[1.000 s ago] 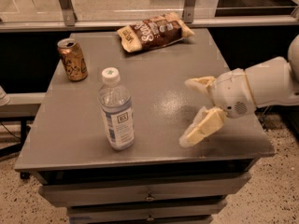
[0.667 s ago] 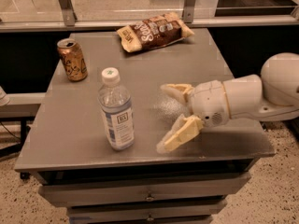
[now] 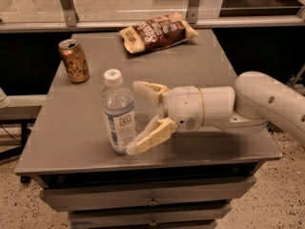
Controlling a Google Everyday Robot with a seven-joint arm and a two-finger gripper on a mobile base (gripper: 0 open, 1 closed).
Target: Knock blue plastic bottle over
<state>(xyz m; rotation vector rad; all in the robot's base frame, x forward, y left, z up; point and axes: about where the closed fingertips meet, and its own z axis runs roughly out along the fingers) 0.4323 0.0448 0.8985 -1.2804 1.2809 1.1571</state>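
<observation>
The blue plastic bottle (image 3: 117, 111) stands upright near the front left of the grey table (image 3: 205, 66). It is clear, with a white cap and a pale blue-and-white label with a small dark logo. My gripper (image 3: 137, 117) reaches in from the right on a white arm and is open. Its cream fingers (image 3: 149, 137) are spread, one near the bottle's base and one at shoulder height just right of it. The lower fingertip is at or touching the bottle's base.
A gold-brown drink can (image 3: 74, 60) stands at the table's back left. A brown snack bag (image 3: 157, 32) lies at the back centre. A metal rail and glass panels run behind the table. Drawers sit under the tabletop.
My gripper has moved left across the table, from well right of the bottle to right beside it. The bottle still stands upright in the same place.
</observation>
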